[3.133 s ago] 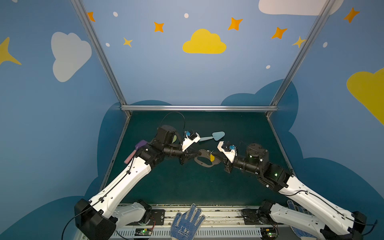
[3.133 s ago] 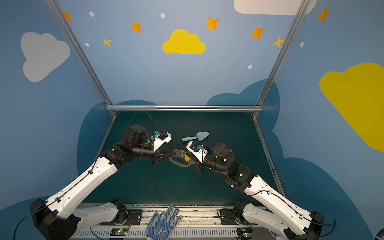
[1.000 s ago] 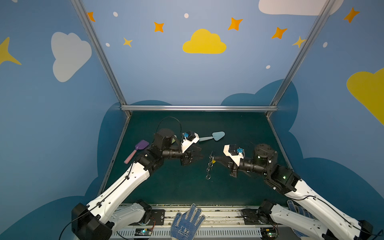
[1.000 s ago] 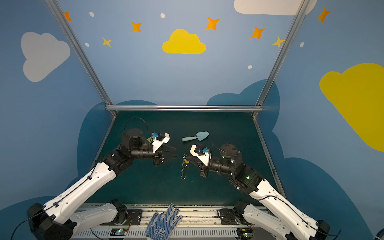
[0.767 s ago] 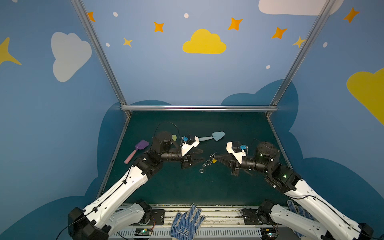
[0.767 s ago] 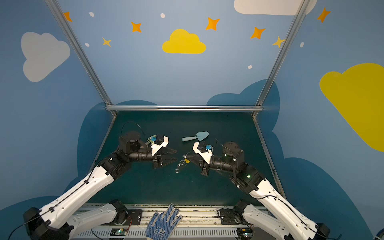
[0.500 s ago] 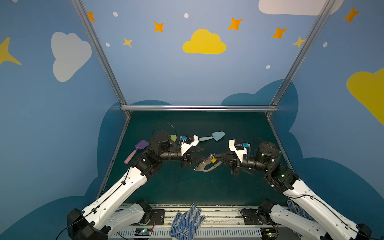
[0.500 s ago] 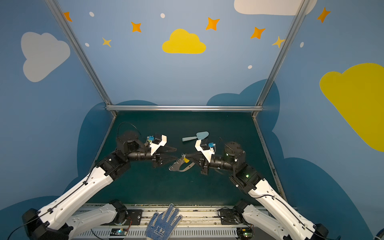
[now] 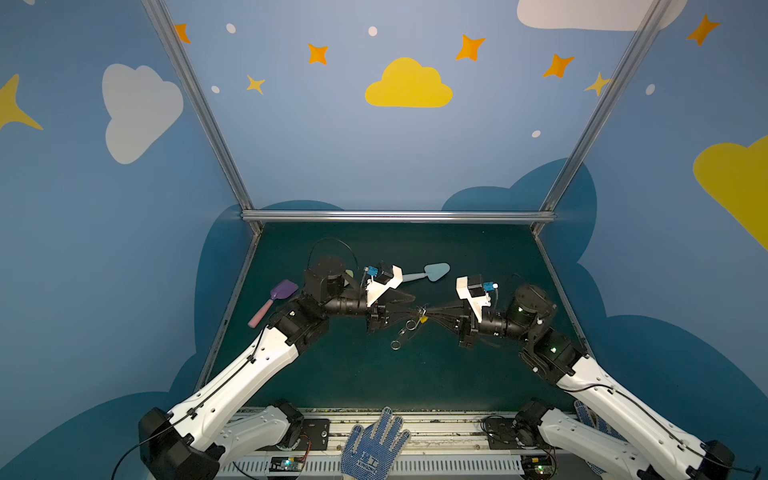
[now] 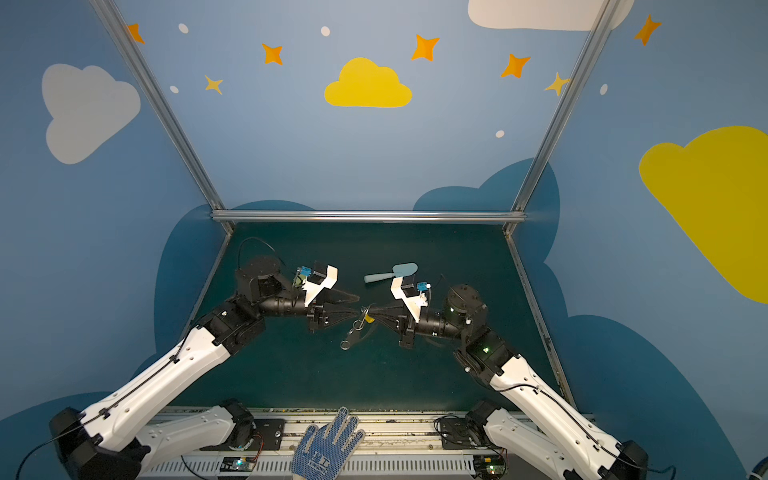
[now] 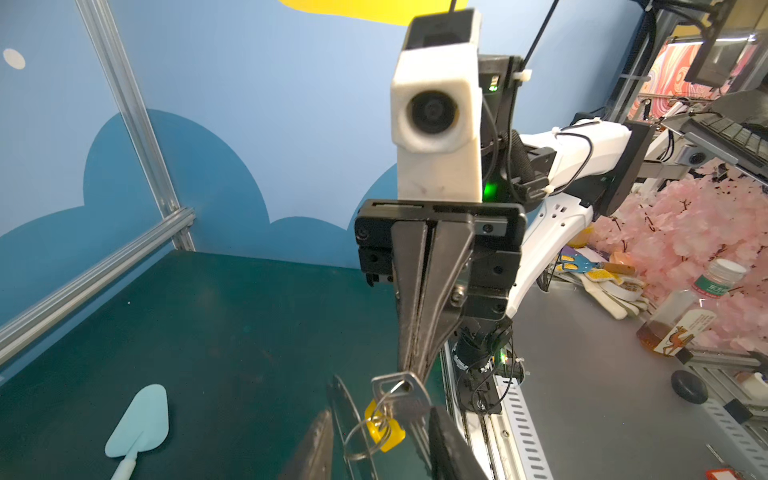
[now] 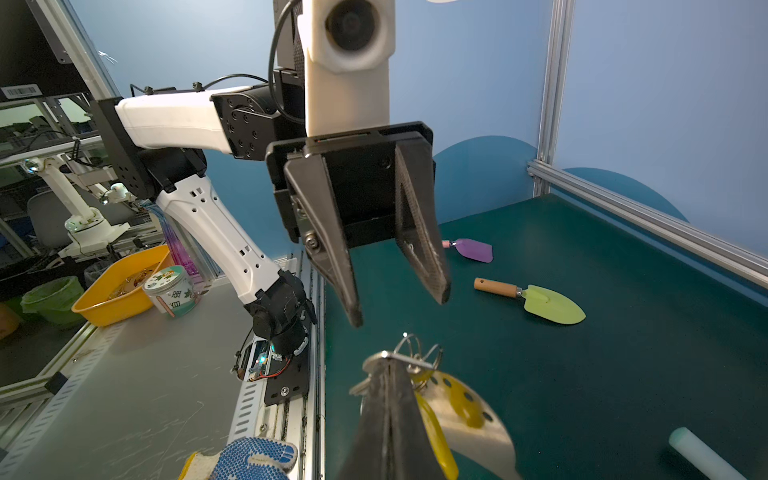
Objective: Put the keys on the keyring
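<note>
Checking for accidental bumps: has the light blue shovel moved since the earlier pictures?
No. The light blue shovel lies at the same spot below the back rail in a top view, blade toward the right as before.

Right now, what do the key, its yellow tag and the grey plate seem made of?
The key looks metal: bright silvery glints. The yellow tag, probably plastic: smooth, evenly coloured. The grey plate, likely thin sheet metal: dull sheen, clean round holes, though plastic is possible.
</note>
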Controlling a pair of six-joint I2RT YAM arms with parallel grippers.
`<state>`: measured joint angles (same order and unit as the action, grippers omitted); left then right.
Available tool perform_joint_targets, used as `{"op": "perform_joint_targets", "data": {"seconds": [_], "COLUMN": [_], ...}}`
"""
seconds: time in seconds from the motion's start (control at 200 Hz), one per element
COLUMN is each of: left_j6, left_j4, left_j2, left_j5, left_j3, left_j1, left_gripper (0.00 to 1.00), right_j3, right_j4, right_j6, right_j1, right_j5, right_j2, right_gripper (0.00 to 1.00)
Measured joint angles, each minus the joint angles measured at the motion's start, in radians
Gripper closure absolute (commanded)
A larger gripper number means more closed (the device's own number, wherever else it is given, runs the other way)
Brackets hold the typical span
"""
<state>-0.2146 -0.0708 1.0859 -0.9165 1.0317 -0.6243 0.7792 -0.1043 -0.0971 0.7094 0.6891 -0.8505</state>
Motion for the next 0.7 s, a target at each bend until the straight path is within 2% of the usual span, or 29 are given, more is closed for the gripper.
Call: {"op": "perform_joint_targets", "data": {"seconds": [0.471, 0.701], "left_j6": [0.002, 0.006], "left_j4": [-0.009, -0.004], "left_j2": [0.034, 0.051], "left_j5": [-0.039, -0.045], "left_j3": [0.007, 0.007], "left_j1": [-0.005, -0.005], "left_gripper": [0.51, 0.58], "right_j3": [-0.035, -0.035], "right_j4": [-0.119, -0.16], "right_j6": [-0.089, -0.121], "right_j1": [-0.033, -0.04], "right_j5": [0.064, 0.103], "right_j2": [-0.001, -0.002], "right_gripper": [1.0, 1.0]}}
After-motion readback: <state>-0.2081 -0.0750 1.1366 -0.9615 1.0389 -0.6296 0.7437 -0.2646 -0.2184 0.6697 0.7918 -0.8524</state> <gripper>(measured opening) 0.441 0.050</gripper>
